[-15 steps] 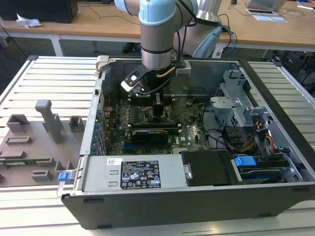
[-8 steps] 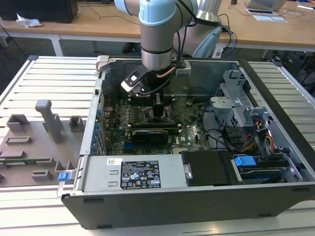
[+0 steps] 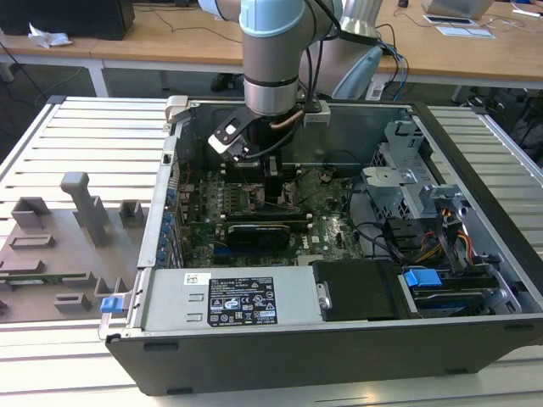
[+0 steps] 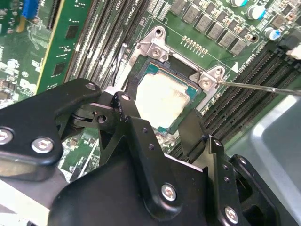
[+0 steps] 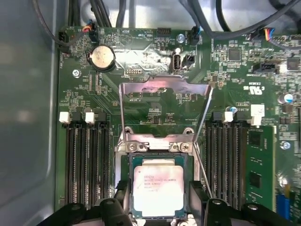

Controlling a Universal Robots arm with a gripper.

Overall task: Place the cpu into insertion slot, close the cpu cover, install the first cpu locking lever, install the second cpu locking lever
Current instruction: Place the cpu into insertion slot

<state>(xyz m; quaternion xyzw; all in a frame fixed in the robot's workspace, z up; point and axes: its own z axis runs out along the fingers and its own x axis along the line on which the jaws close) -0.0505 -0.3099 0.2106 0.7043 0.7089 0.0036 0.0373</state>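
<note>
First wrist view showed me the cpu (image 5: 157, 183) seated in its slot, gripper (image 5: 160, 205) fingers apart astride it. I judged placement nearly complete, with the cpu cover (image 5: 164, 88) not yet closed.

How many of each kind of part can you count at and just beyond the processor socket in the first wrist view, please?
cpu: 1
cpu cover: 1
round coin battery: 1
bracket screws: 2
Total: 5
</note>
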